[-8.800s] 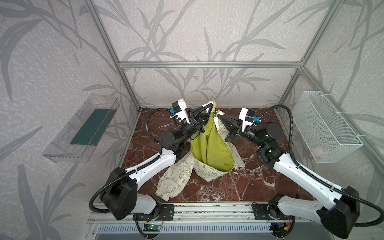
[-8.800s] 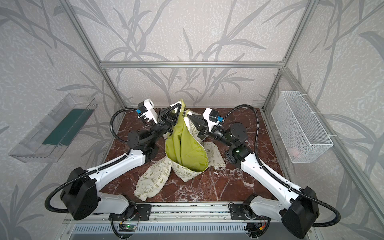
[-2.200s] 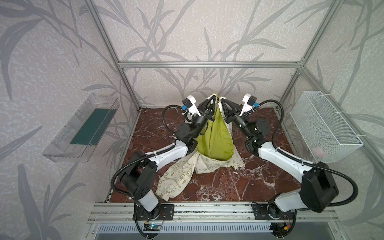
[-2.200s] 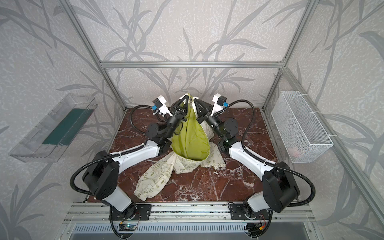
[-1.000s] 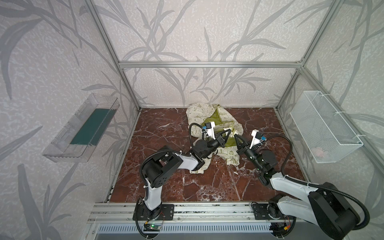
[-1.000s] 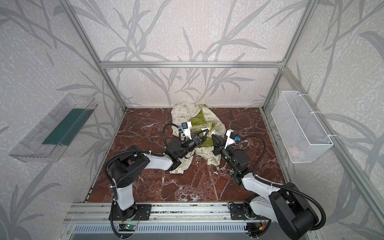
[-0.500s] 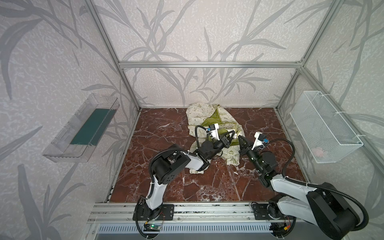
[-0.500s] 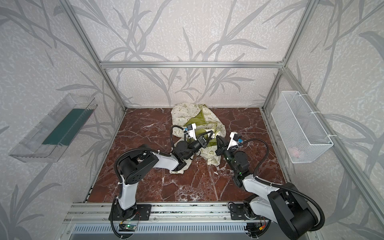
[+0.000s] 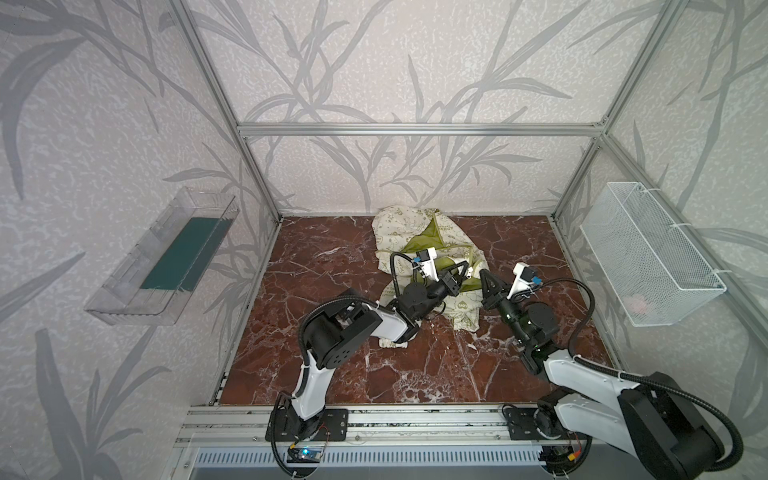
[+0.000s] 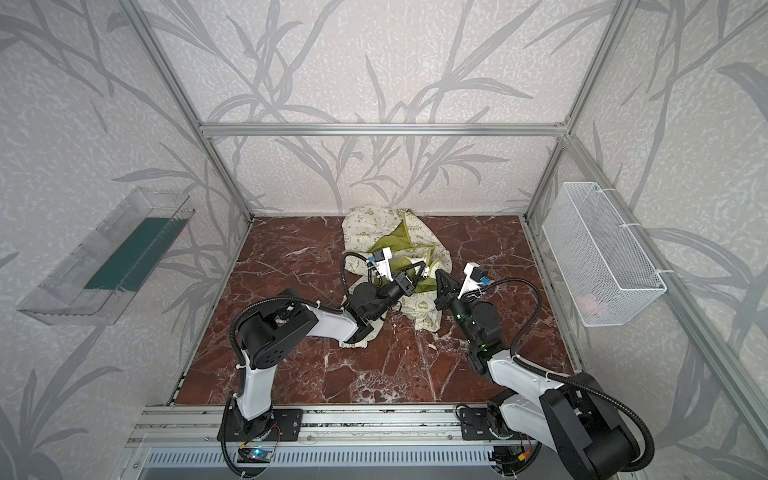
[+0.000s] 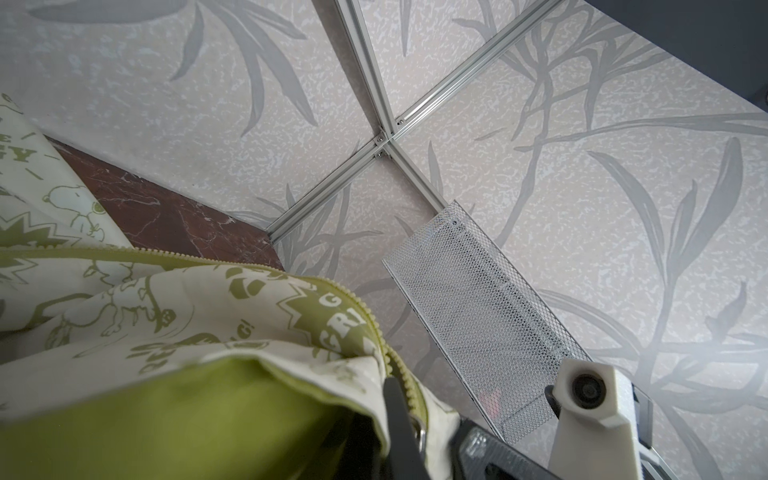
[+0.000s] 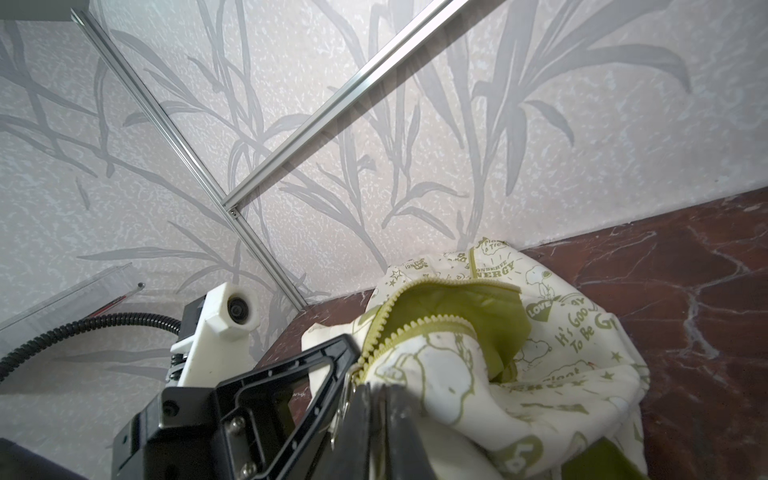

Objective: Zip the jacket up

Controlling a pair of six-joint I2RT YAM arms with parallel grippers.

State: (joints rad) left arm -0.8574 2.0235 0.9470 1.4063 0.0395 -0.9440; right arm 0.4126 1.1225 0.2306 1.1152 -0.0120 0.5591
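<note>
Your L end effector (image 9: 462, 272) and R end effector (image 9: 484, 275) meet at jacket (image 9: 399, 226) zipper (image 12: 399, 328).
L clamped on jacket; R beside it, can't tell if open or gripping.

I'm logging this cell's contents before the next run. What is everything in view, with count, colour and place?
jacket: one, cream with olive-green print and lime-green lining, crumpled at the back middle of the tabletop; zipper open.
tabletop: one, red-brown marble, cell floor.
clear tray: one, transparent, on the left wall; dark green mat inside.
wire basket: one, white, on the right wall; small pink item inside, too blurred to name.
frame: silver aluminium bars along the cell's edges.
left arm: one, white and black, from the front rail.
right arm: one, white and black, from the front rail.
left pincer: black, shut on the jacket by its zipper.
right pincer: black, at the jacket's right edge; grip unclear.
</note>
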